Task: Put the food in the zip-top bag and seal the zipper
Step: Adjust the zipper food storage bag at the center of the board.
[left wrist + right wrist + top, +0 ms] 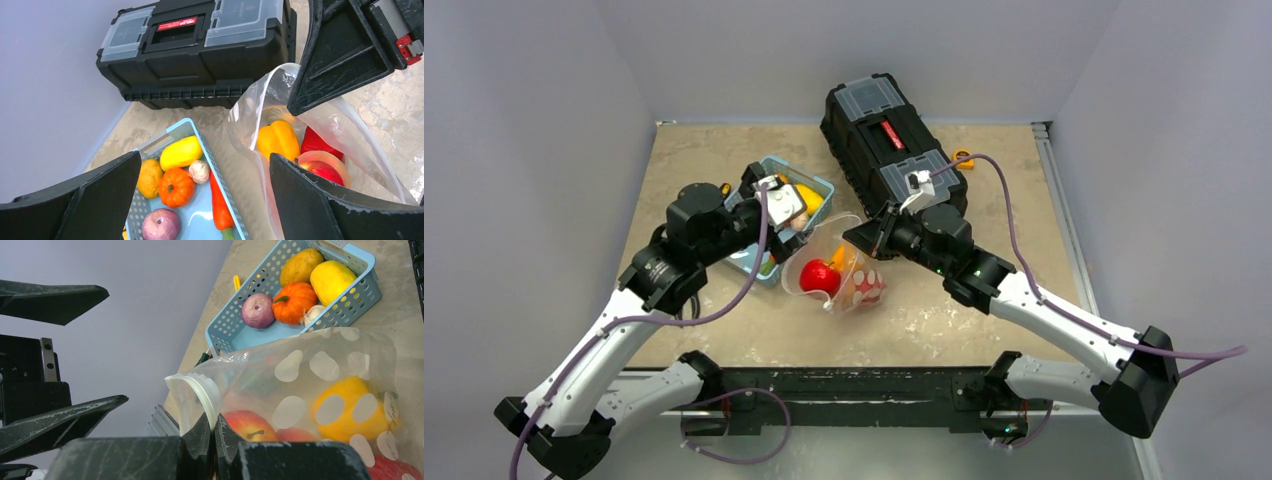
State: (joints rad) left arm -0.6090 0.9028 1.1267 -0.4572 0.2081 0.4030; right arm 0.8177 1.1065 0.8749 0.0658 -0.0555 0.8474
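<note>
The clear dotted zip-top bag (856, 285) stands open mid-table, next to the light-blue basket (822, 186). My right gripper (214, 426) is shut on the bag's mouth edge, pinching the white zipper (209, 392). In the bag lie a yellow pepper (277, 140), a red apple (322, 170) and another red piece (316, 141). My left gripper (205, 159) hangs open and empty above the basket's rim beside the bag. The basket holds more food: a yellow squash (181, 152), an orange pumpkin (176, 187), a purple onion (160, 225), garlic (199, 171) and a carrot (219, 200).
A black toolbox (892, 140) lies behind the bag and the right gripper. A small yellow tool (964, 158) sits past it at the back right. Another yellow handle (236, 282) lies by the basket's left side. Grey walls enclose the table on three sides.
</note>
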